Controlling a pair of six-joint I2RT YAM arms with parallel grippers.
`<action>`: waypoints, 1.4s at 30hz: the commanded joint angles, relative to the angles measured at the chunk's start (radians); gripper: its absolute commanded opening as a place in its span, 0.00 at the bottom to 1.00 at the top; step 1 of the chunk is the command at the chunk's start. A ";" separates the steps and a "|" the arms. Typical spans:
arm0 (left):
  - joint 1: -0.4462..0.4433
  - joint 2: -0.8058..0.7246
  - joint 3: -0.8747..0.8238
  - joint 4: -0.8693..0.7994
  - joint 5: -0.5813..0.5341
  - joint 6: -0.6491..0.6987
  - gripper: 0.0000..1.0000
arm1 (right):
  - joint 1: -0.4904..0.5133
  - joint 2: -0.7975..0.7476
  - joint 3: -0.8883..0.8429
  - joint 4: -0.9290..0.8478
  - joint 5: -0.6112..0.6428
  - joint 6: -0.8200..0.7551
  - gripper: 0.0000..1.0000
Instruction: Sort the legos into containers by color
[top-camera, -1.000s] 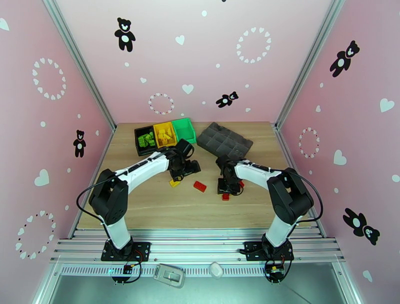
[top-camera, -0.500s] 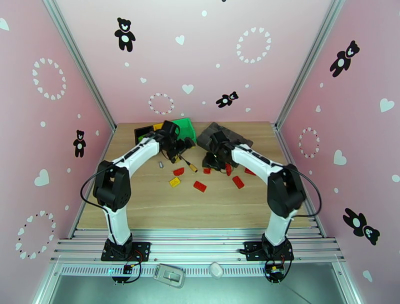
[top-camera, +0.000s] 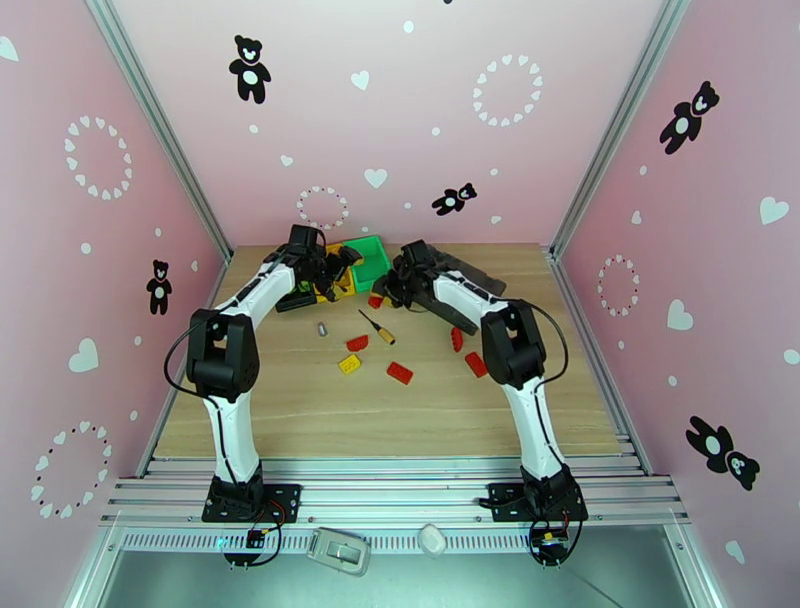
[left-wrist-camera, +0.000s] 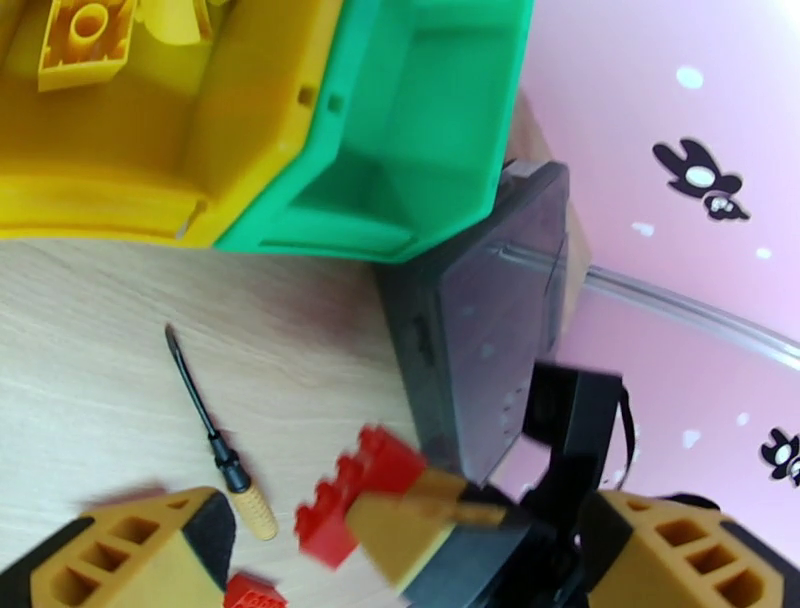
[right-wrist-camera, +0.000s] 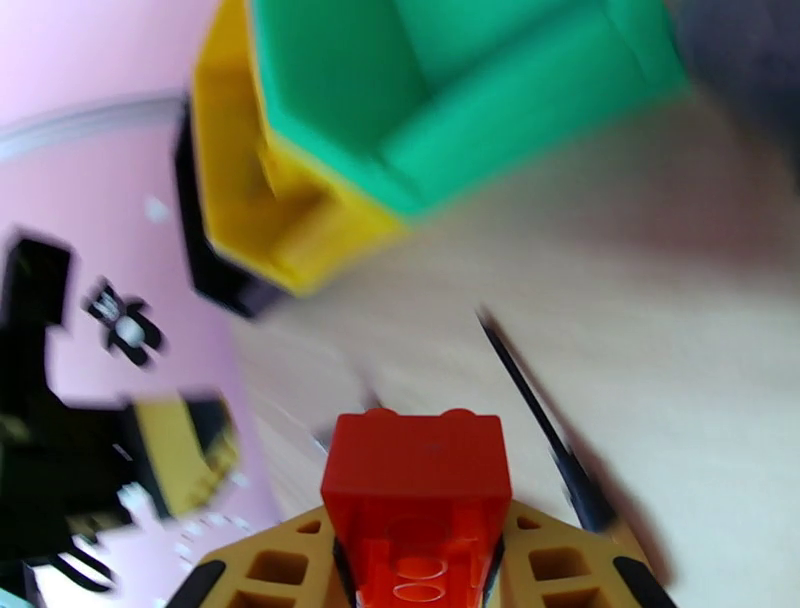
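Observation:
My right gripper (right-wrist-camera: 418, 560) is shut on a red lego (right-wrist-camera: 418, 480) and holds it above the table just in front of the green bin (right-wrist-camera: 450, 90). From above, that gripper (top-camera: 383, 292) and its lego (top-camera: 376, 300) sit beside the row of containers: black (top-camera: 287, 300), yellow (top-camera: 343, 283), green (top-camera: 372, 258). My left gripper (top-camera: 335, 265) hovers open over the yellow bin (left-wrist-camera: 120, 170), which holds a yellow lego (left-wrist-camera: 85, 35). Loose red legos (top-camera: 400, 373) (top-camera: 357, 342) (top-camera: 476, 364) and a yellow one (top-camera: 349, 364) lie mid-table.
A small screwdriver (top-camera: 377, 327) and a tiny silver cylinder (top-camera: 322, 328) lie just in front of the bins. The dark grey compartment tray (top-camera: 470, 280) sits right of the green bin, under my right arm. Pink walls close off three sides.
Both arms have swung from mid-table to the back, toward the bins. The right gripper carried a red lego up with it, uncovering the loose pieces on the table.

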 joint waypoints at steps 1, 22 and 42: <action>0.009 0.019 0.039 0.016 0.038 -0.017 0.96 | -0.026 0.105 0.121 0.213 -0.037 0.194 0.34; 0.009 -0.152 -0.128 -0.015 -0.042 0.050 0.93 | -0.038 0.143 0.409 -0.073 -0.024 0.066 0.81; -0.049 -0.444 -0.487 -0.149 -0.150 0.169 0.98 | 0.112 -0.333 -0.196 -0.693 0.329 -0.722 0.87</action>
